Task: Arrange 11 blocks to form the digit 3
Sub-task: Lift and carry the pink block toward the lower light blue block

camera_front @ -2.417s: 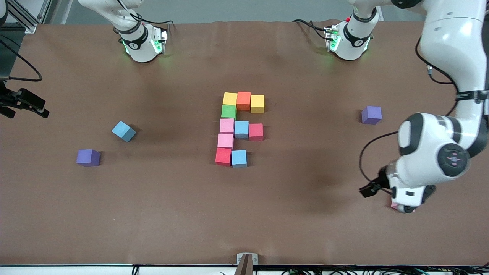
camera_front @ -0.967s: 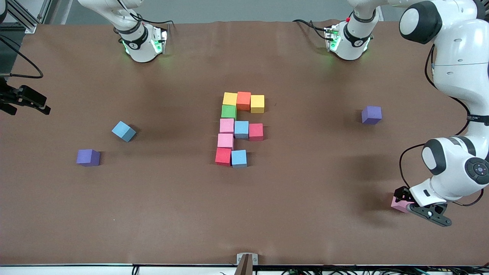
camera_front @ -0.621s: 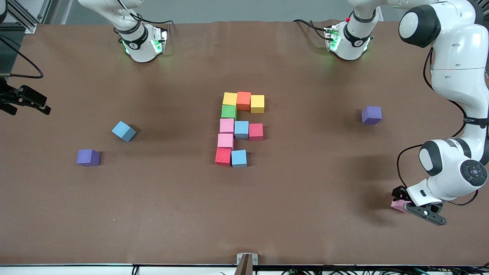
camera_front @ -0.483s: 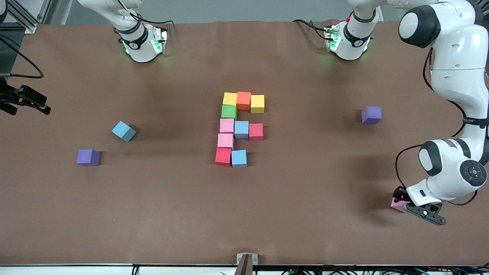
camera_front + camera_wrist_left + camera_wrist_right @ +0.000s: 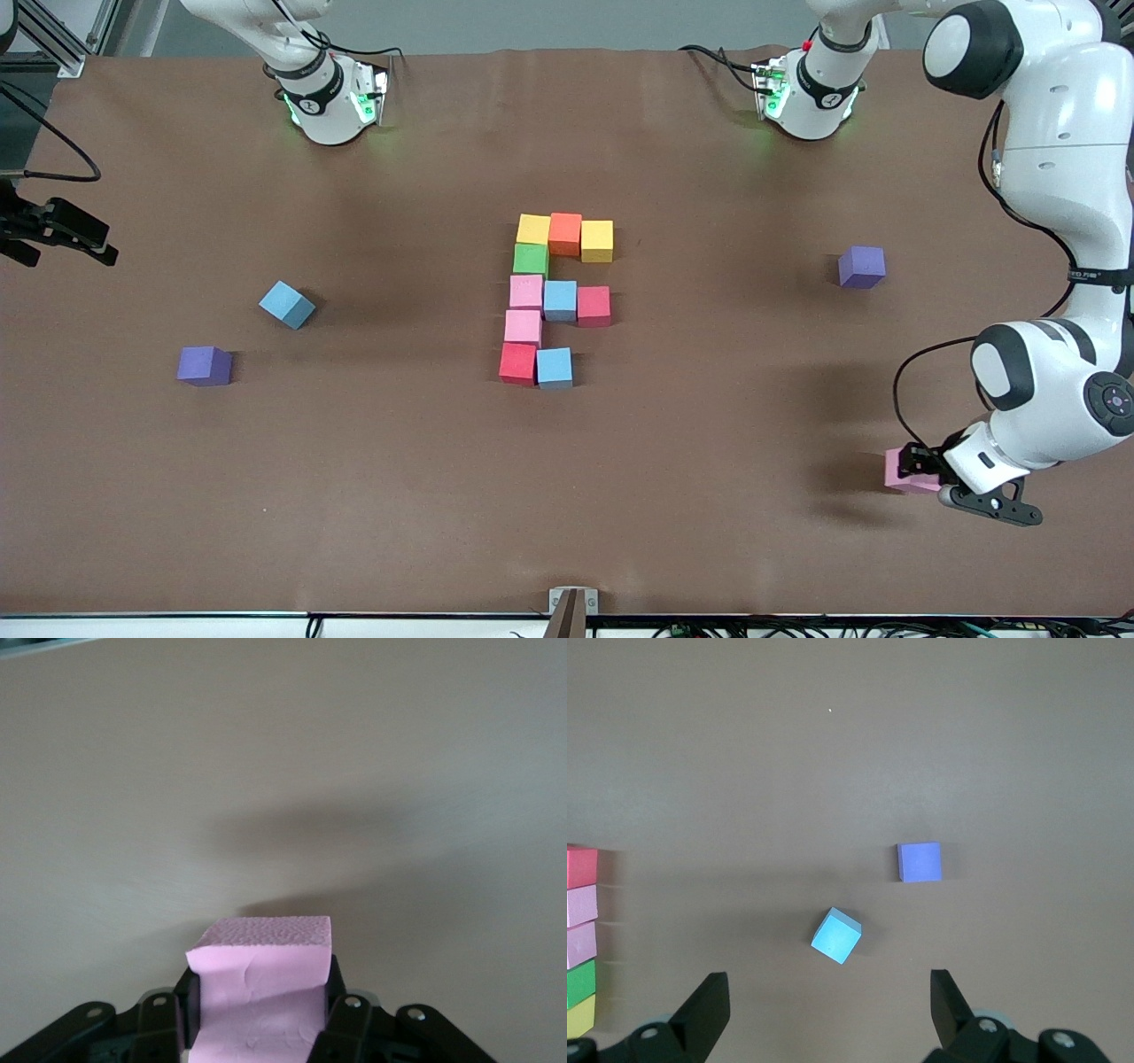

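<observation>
Several blocks (image 5: 549, 297) lie together at mid-table as a partial figure: yellow, orange, yellow, green, pink, light blue, red, pink, red, light blue. My left gripper (image 5: 914, 470) is shut on a pink block (image 5: 902, 470) low over the table at the left arm's end; its fingers (image 5: 338, 997) press both sides of that pink block (image 5: 259, 948). A loose light blue block (image 5: 286, 304) lies toward the right arm's end. High above that end, my right gripper (image 5: 62, 241) hangs open and waits. In the right wrist view the right gripper (image 5: 828, 983) holds nothing, and the light blue block (image 5: 836, 935) is below it.
One purple cube (image 5: 205, 365) sits near the loose light blue block, nearer the front camera. Another purple cube (image 5: 861, 266) lies toward the left arm's end. The right wrist view shows the first purple cube (image 5: 920, 861) and the figure's edge (image 5: 580, 904).
My left gripper came down around the pink block, shut on it and shifted it slightly toward the table's middle. The right arm and the other blocks have not moved.
</observation>
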You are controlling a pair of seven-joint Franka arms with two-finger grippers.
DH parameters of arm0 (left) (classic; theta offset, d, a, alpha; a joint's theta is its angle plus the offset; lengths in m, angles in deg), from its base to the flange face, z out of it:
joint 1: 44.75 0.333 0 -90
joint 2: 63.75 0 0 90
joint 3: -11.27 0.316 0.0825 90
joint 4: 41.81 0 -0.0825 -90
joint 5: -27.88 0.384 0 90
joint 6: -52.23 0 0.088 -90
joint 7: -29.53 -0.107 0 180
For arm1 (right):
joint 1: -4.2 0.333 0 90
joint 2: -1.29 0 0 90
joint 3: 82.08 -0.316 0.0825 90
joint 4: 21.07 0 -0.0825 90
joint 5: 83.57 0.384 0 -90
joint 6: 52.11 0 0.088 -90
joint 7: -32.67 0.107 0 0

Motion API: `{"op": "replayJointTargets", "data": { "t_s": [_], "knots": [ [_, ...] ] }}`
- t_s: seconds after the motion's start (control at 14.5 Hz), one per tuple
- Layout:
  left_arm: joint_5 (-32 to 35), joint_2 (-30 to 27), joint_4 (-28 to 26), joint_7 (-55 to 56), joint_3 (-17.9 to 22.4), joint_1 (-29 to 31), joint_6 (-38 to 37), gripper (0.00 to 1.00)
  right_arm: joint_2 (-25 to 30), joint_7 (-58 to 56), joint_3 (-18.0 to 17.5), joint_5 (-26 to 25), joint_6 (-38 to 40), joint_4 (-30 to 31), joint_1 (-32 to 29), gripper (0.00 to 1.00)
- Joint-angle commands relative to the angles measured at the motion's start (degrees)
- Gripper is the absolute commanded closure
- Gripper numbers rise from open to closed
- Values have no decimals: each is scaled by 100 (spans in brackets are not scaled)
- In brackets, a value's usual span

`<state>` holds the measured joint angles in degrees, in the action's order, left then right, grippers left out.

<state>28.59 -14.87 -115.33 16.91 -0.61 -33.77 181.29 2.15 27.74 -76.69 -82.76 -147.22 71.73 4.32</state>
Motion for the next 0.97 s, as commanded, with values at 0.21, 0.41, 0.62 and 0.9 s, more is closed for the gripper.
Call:
{"op": "replayJointTargets", "data": {
  "t_s": [0.21,0.41,0.62,0.9],
  "knots": [
    [200,-344,-162,4031,-754,-402,-706,75,134,9,-3,-98,27,98,32,0],
    [788,-379,-154,6738,-745,-1281,-698,75,134,18,-3,-98,27,106,23,0],
    [1238,-309,-145,8771,-772,-1932,-698,75,134,27,-3,-98,27,98,15,0],
    [1449,-247,-153,11654,-675,-2486,-672,75,125,18,-3,-98,27,98,6,0]
  ]
}}
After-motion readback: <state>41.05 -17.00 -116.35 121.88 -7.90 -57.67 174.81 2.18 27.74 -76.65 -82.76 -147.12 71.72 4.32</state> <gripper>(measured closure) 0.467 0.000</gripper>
